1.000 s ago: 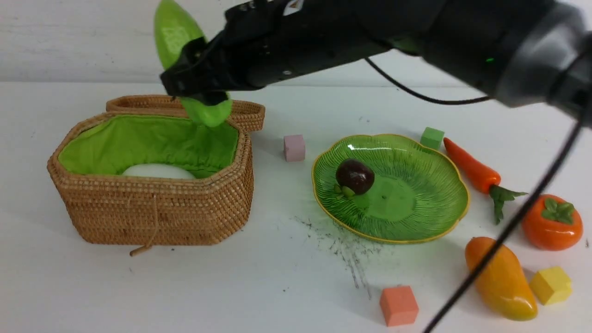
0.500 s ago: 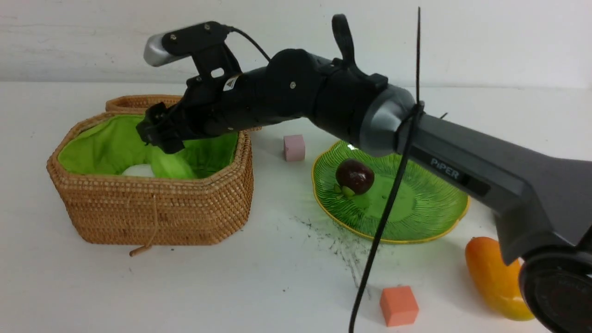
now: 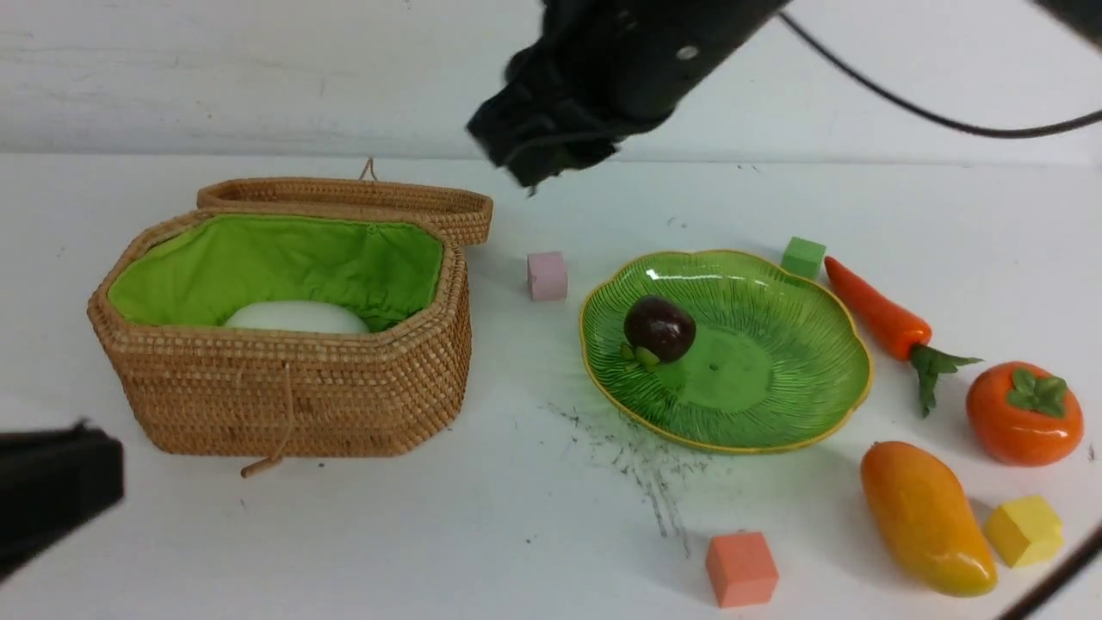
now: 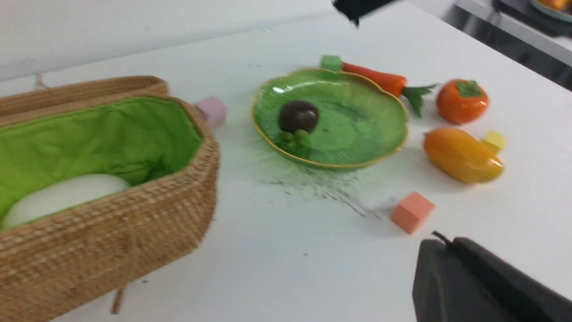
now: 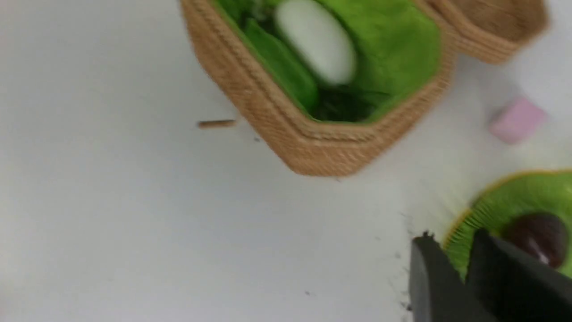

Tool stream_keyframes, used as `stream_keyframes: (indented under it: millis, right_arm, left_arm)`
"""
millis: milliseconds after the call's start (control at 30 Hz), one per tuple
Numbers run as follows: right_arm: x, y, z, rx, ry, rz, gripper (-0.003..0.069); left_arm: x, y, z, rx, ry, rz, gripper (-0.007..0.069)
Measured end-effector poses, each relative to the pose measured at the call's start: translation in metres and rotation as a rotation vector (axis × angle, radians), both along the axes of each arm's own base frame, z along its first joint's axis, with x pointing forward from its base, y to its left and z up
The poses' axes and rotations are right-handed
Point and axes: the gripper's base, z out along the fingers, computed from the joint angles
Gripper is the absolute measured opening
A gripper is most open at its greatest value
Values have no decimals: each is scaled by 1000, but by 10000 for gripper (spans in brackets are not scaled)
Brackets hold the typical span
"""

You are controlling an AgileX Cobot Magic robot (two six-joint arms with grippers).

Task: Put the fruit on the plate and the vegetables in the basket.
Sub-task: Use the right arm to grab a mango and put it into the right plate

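The right hand (image 5: pixel 464 268) hung empty above the counter (image 3: pixel 516 517), fingers nearly together; the left hand (image 4: pixel 451 277) was pressed together. The radish (image 3: pixel 297 317) lay in the basket (image 3: pixel 284 396).

Bright, even light gives soft shadows on the white table (image 3: pixel 534 517), glare glints on the plate (image 3: pixel 775 284), and the right wrist view is motion-blurred.

A: Where do things lie?
B: The radish (image 3: pixel 297 317) lies in the basket (image 3: pixel 284 392), left of the plate (image 3: pixel 775 405); the mangosteen (image 3: pixel 659 328) is on it. Carrot (image 3: pixel 878 312), persimmon (image 3: pixel 1024 412) and mango (image 3: pixel 926 518) lie to its right.
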Motion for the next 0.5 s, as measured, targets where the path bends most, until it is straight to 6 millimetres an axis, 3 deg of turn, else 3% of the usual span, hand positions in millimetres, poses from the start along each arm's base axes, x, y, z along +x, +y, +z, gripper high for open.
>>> stream_keyframes:
  millis: [67,233,267,367,400,500]
  right_arm:
    - [-4,-18,6,-12,0,-93,3]
    - [-27,-67,6,0,57,-266,-13]
    - [-36,-92,-7,-12,114,-355,-2]
    - [-51,-134,-38,-44,222,-521,43]
    - [-52,-137,-41,-47,231,-533,48]
    - [-56,-175,-102,-122,411,-718,191]
  left_arm:
    - [-4,-6,0,-7,14,-78,-10]
    - [-13,-13,1,-21,5,-206,-10]
    - [-14,-15,2,-28,3,-234,-10]
    - [-17,-17,3,-46,7,-266,-10]
    - [-17,-17,3,-46,7,-266,-10]
    - [-18,-18,3,-57,10,-278,-10]
